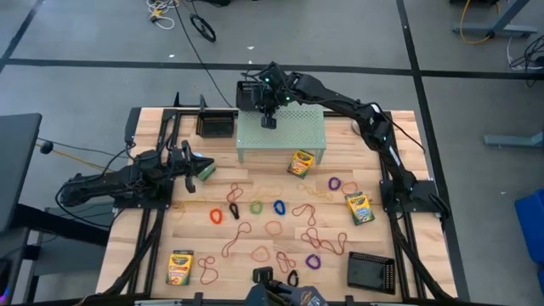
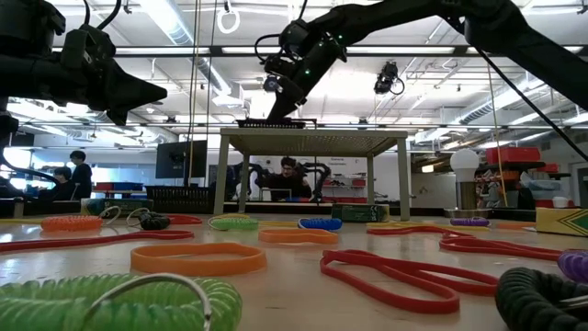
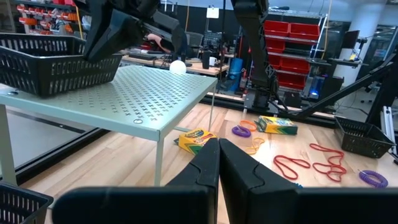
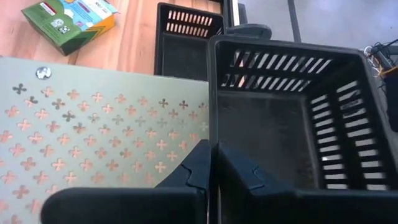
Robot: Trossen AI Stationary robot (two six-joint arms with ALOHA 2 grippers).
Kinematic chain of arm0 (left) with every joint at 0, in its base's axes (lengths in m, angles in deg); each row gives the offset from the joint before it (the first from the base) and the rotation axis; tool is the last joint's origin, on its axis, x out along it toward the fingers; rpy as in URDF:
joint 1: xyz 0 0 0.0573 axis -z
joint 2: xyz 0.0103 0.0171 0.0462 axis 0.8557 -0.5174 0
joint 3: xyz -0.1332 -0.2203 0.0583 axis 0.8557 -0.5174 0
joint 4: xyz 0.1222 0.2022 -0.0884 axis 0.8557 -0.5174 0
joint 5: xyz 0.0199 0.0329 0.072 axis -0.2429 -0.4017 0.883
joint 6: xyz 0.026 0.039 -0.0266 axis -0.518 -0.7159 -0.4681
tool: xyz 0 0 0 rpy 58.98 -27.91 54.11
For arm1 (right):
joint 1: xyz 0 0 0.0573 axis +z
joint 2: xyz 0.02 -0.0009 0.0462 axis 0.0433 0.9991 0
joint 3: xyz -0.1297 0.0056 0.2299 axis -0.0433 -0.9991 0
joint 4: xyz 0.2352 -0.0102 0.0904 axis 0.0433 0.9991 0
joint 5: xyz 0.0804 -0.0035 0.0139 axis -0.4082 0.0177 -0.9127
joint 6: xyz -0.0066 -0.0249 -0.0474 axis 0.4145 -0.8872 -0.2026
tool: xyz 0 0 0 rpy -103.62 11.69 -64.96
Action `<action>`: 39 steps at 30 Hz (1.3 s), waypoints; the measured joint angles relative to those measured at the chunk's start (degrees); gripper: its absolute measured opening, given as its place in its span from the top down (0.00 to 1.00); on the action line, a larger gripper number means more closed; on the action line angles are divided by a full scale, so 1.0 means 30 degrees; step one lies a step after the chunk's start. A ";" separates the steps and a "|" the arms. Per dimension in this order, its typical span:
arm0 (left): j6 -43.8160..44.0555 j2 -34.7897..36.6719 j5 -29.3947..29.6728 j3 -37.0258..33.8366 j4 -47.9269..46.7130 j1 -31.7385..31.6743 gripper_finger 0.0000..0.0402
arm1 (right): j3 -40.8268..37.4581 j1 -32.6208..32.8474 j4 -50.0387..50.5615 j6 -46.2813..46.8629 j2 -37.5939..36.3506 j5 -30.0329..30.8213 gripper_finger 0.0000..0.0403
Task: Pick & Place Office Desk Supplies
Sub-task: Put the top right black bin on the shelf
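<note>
- Right gripper (image 1: 269, 121): fingers pressed together on a tray's side wall; poised over the back edge of the riser (image 1: 293, 136), gripping the black mesh tray (image 1: 249, 94) that sits at the riser's far left corner.
- Riser: pale green sheet metal on thin legs, flat top punched with a regular pattern of small clover-shaped holes.
- Mesh tray on riser: black, rectangular, slotted walls, inside looks bare in the right wrist view. Two more black trays: one (image 1: 216, 125) on the counter just left of the riser, one (image 1: 371, 272) well in front of the riser to its right.
- Left gripper (image 1: 204, 169): fingers closed, holding nothing; waits left of the riser, above the counter (image 1: 382, 242).
- Crayon boxes, yellow-and-green cardboard, three seen in the high view: one (image 1: 301, 162) at the riser's front edge, one (image 1: 359, 206) front-right of the riser, one (image 1: 179, 268) far front-left of it. The right wrist view shows another box (image 4: 68, 23) lying beside the riser.
- Rubber bands (image 1: 280, 229): thin loops, some coiled, in red, orange, green, blue, purple and black, scattered flat on the pale wood counter in front of the riser; too tangled to count.
</note>
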 joint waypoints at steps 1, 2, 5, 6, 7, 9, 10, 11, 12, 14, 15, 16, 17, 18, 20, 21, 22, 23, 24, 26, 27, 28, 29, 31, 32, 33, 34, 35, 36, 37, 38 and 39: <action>0.0000 -0.0001 -0.0007 0.0000 0.0000 0.0007 0.97 | 0.0000 -0.0009 0.0041 0.0000 0.0000 0.0013 0.94; 0.0000 -0.0006 -0.0007 0.0000 0.0000 0.0006 0.97 | 0.0000 -0.0020 0.0073 -0.0007 0.0000 0.0013 0.94; 0.0000 -0.0003 -0.0007 0.0000 0.0000 0.0000 0.97 | 0.0000 -0.0024 0.0110 -0.0053 0.0000 0.0014 0.93; 0.0000 -0.0002 -0.0005 0.0000 0.0000 0.0007 0.97 | 0.0000 -0.0024 0.0135 -0.0128 0.0000 0.0020 0.93; 0.0000 -0.0001 -0.0007 0.0000 0.0000 0.0006 0.97 | 0.0000 -0.0024 0.0168 -0.0149 0.0000 0.0016 0.93; 0.0000 -0.0004 -0.0007 0.0000 0.0000 0.0003 0.97 | 0.0000 -0.0024 0.0202 -0.0153 0.0000 0.0020 0.93; 0.0000 0.0000 -0.0007 0.0000 0.0000 0.0007 0.97 | 0.0000 -0.0024 0.0250 -0.0159 0.0000 0.0019 0.93; 0.0000 0.0000 -0.0007 0.0000 0.0000 0.0001 0.97 | 0.0000 -0.0024 0.0270 -0.0155 0.0000 0.0018 0.93; 0.0000 -0.0006 -0.0007 0.0000 0.0000 0.0000 0.97 | 0.0000 -0.0024 0.0270 -0.0153 0.0000 0.0020 0.93; 0.0000 -0.0005 -0.0004 0.0000 0.0000 0.0000 0.97 | 0.0000 -0.0024 0.0270 -0.0155 0.0000 0.0020 0.93; 0.0000 -0.0003 -0.0007 0.0000 0.0000 0.0003 0.97 | 0.0000 -0.0031 0.0275 -0.0155 -0.0008 0.0021 0.93; 0.0000 -0.0004 -0.0007 0.0000 0.0000 0.0000 0.97 | -0.0008 -0.0025 0.0326 -0.0160 -0.0053 0.0028 0.93; 0.0000 0.0000 -0.0003 0.0000 0.0000 0.0000 0.97 | -0.0015 -0.0025 0.0388 -0.0161 -0.0090 0.0042 0.93; 0.0000 -0.0005 -0.0007 0.0000 0.0000 0.0000 0.97 | -0.0015 -0.0027 0.0393 -0.0168 -0.0124 0.0056 0.93; 0.0000 0.0000 -0.0007 0.0000 0.0000 0.0007 0.97 | -0.0015 -0.0031 0.0441 -0.0160 -0.0166 0.0049 0.93; 0.0000 -0.0007 0.0000 0.0000 0.0000 0.0000 0.97 | -0.0015 -0.0031 0.0454 -0.0160 -0.0168 0.0049 0.93; 0.0000 -0.0002 -0.0006 0.0000 0.0000 0.0000 0.97 | -0.0015 -0.0031 0.0459 -0.0160 -0.0168 0.0049 0.93; 0.0000 -0.0003 -0.0007 0.0000 0.0000 0.0007 0.97 | -0.0015 -0.0031 0.0494 -0.0162 -0.0168 0.0049 0.93; 0.0000 -0.0004 -0.0007 0.0000 0.0000 0.0000 0.97 | -0.0015 -0.0031 0.0530 -0.0181 -0.0168 0.0049 0.93; 0.0000 -0.0002 -0.0007 0.0000 0.0000 0.0000 0.97 | -0.0015 -0.0031 0.0568 -0.0287 -0.0169 0.0071 0.93; 0.0000 -0.0005 -0.0006 0.0000 0.0000 0.0004 0.97 | -0.0015 -0.0031 0.0566 -0.0345 -0.0172 0.0151 0.93; 0.0000 -0.0001 -0.0007 0.0000 0.0000 0.0000 0.97 | -0.0015 -0.0031 0.0546 -0.0442 -0.0175 0.0321 0.93; 0.0000 0.0000 -0.0007 0.0000 0.0000 0.0007 0.97 | -0.0015 -0.0031 0.0555 -0.0546 -0.0175 0.0464 0.93; 0.0000 -0.0007 -0.0007 0.0000 0.0000 0.0007 0.97 | -0.0015 -0.0031 0.0555 -0.0648 -0.0175 0.0523 0.93; 0.0000 -0.0007 -0.0007 0.0000 0.0000 0.0007 0.97 | -0.0015 -0.0031 0.0561 -0.0667 -0.0175 0.0523 0.92; 0.0000 -0.0003 -0.0007 0.0000 0.0000 0.0003 0.97 | -0.0015 -0.0031 0.0572 -0.0681 -0.0175 0.0523 0.91; 0.0000 -0.0004 -0.0002 0.0000 0.0000 0.0004 0.97 | -0.0016 -0.0031 0.0594 -0.0694 -0.0175 0.0523 0.90; 0.0000 -0.0004 -0.0007 0.0000 0.0000 0.0000 0.97 | -0.0022 -0.0031 0.0605 -0.0727 -0.0175 0.0523 0.89; 0.0000 -0.0004 -0.0007 0.0000 0.0000 0.0003 0.97 | -0.0022 -0.0031 0.0608 -0.0788 -0.0175 0.0523 0.88; 0.0000 -0.0004 -0.0007 0.0000 0.0000 0.0004 0.97 | -0.0022 -0.0031 0.0598 -0.0841 -0.0175 0.0536 0.87; 0.0000 -0.0003 -0.0004 0.0000 0.0000 0.0007 0.97 | -0.0022 -0.0031 0.0597 -0.0845 -0.0175 0.0532 0.86; 0.0000 0.0000 -0.0007 0.0000 0.0000 0.0007 0.97 | -0.0022 -0.0031 0.0597 -0.0845 -0.0175 0.0537 0.85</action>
